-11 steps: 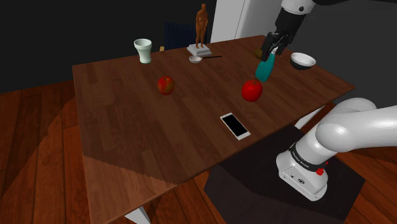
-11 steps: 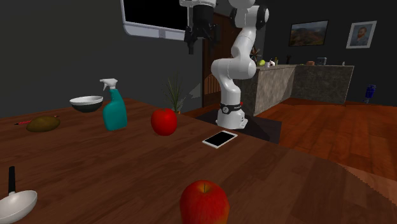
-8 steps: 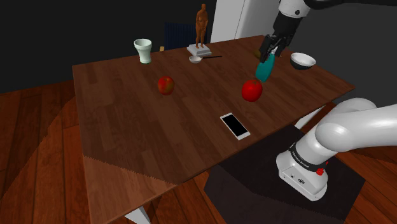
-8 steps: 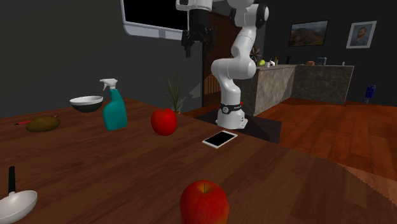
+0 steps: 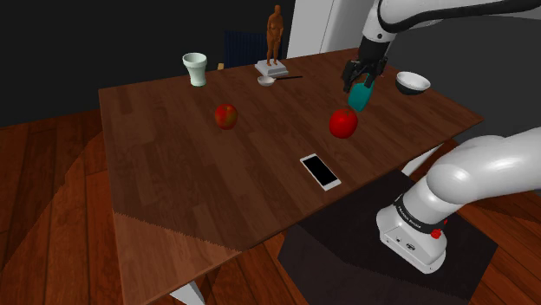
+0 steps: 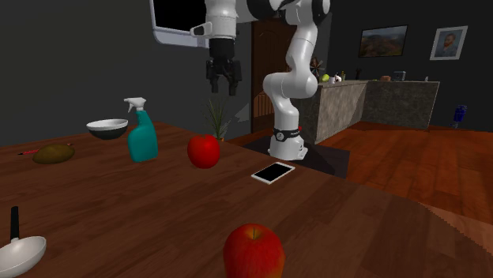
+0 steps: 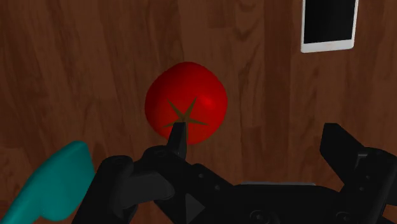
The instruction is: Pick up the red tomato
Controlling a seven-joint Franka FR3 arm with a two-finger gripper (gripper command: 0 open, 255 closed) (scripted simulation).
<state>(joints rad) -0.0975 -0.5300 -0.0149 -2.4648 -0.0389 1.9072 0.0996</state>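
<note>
Our gripper (image 6: 224, 87) hangs with jaws spread; we'd clasp the smooth, soft tomato (image 7: 186, 102) gently across its middle

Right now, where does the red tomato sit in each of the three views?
Shoulder view: tomato right of centre on the table, just below the spray bottle.
Second exterior view: tomato left of centre, right of the spray bottle.
Wrist view: tomato ahead of the open gripper, between the spray bottle and the phone.
Shared landmark: the teal spray bottle beside it.
</note>
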